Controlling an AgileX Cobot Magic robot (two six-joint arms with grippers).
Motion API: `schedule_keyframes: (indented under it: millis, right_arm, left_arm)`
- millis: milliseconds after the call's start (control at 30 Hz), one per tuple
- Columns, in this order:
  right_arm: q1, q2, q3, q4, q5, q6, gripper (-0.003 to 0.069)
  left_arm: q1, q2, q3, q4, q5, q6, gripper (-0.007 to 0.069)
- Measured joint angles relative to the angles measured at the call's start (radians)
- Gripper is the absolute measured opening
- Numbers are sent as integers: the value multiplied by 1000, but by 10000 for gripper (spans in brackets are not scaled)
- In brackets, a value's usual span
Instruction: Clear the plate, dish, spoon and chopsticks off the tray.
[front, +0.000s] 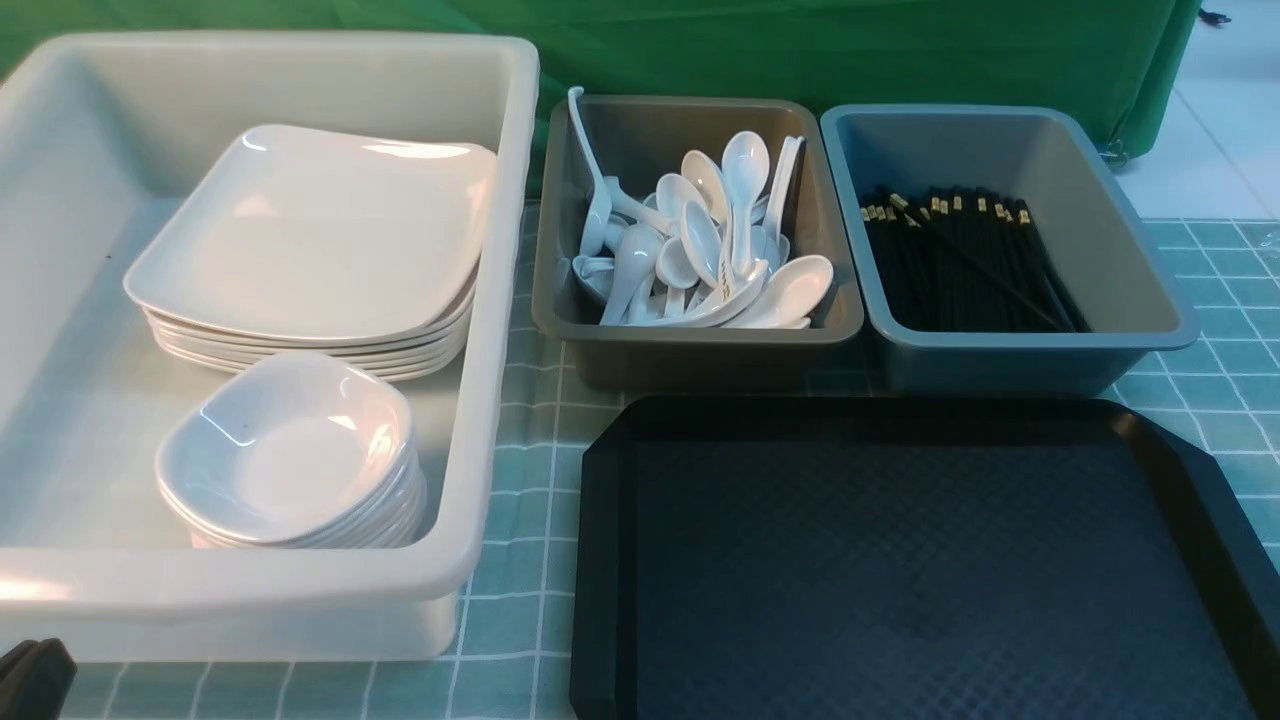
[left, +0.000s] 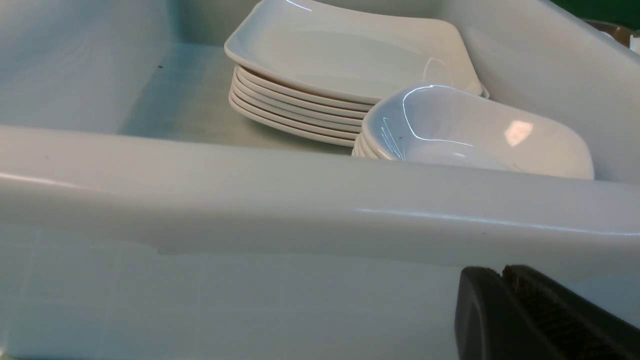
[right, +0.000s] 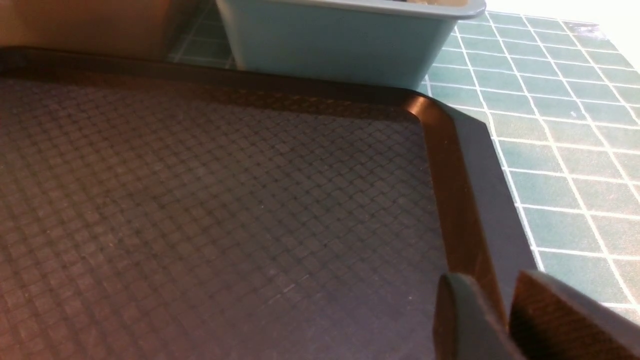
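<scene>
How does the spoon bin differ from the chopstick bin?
The spoon bin is brownish grey; the chopstick bin is bluish grey. Spoons lie jumbled in a heap in the former, while chopsticks lie mostly parallel in the latter. Both are rectangular, open-topped, and sit side by side behind the tray.

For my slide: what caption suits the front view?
Empty black tray; plates, dishes, spoons, chopsticks binned.

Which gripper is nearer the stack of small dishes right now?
Left. The left gripper sits just outside the white bin's near wall, with the dishes right behind it. The right gripper is over the black tray's far right rim, much farther off.
</scene>
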Motion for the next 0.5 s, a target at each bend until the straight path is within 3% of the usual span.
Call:
schedule_keyframes:
  millis: [500]
  right_arm:
    - [0, 0, 0, 0, 0, 0, 220]
  left_arm:
    - [0, 0, 0, 0, 0, 1, 17]
